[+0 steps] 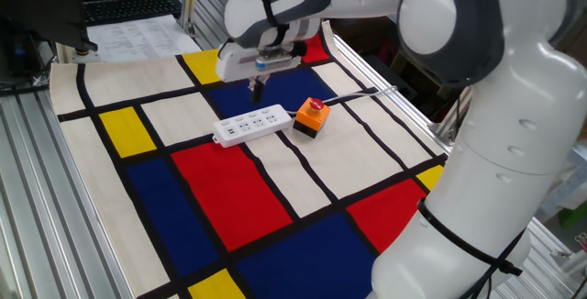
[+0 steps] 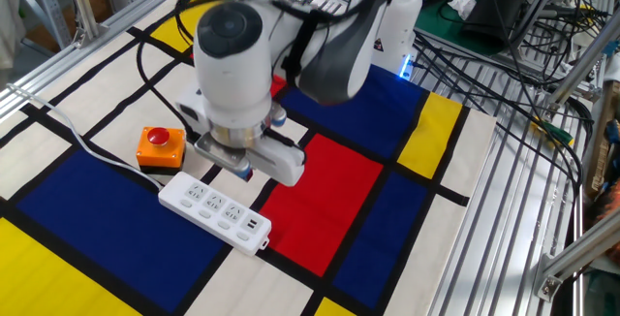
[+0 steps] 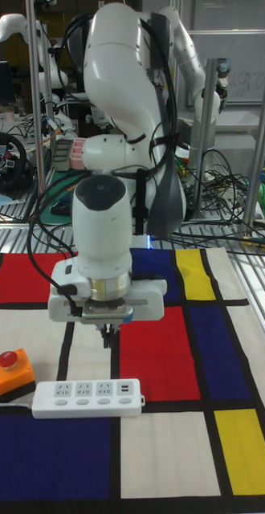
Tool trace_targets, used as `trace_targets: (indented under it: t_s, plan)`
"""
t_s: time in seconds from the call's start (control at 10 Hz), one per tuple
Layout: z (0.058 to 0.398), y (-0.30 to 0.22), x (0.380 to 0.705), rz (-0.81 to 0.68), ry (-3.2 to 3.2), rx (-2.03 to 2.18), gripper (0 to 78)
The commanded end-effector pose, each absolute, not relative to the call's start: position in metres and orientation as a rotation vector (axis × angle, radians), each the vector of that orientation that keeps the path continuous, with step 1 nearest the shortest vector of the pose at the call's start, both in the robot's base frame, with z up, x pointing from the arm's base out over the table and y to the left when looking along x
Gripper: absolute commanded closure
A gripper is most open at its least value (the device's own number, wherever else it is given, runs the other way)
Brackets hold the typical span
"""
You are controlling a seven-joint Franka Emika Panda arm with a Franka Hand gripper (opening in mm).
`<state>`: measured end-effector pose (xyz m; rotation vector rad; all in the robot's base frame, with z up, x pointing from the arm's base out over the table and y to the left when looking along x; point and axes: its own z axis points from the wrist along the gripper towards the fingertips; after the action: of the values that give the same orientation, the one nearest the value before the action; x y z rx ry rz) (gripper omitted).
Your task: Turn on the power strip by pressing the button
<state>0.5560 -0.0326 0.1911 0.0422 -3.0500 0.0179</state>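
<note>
The white power strip (image 1: 250,125) (image 2: 215,210) (image 3: 86,398) lies flat on the patterned cloth, its thin cord running off past the orange box. Small flush switches (image 3: 104,402) sit in a row along one long edge; which one is the button I cannot tell. My gripper (image 1: 257,90) (image 3: 107,336) hangs point-down just above and behind the strip's middle, not touching it. Its dark fingers are pressed together with nothing between them. In the other fixed view the white hand (image 2: 247,156) hides the fingertips.
An orange-and-black box with a red domed button (image 1: 311,117) (image 2: 160,147) (image 3: 10,372) stands right at the strip's cord end. The cloth of red, blue, yellow and white blocks (image 1: 229,198) covers the table. Metal rails and cables (image 2: 523,112) border it.
</note>
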Motion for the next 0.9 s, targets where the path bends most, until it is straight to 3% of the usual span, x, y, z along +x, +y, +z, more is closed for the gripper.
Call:
trace_targets:
  t_s: [0.1,0.9]
  plan:
    - [0.169,-0.027,0.564,0.028,-3.089,0.058,77.6]
    - [0.152,-0.052,0.585,0.031,-3.107,0.112,77.6]
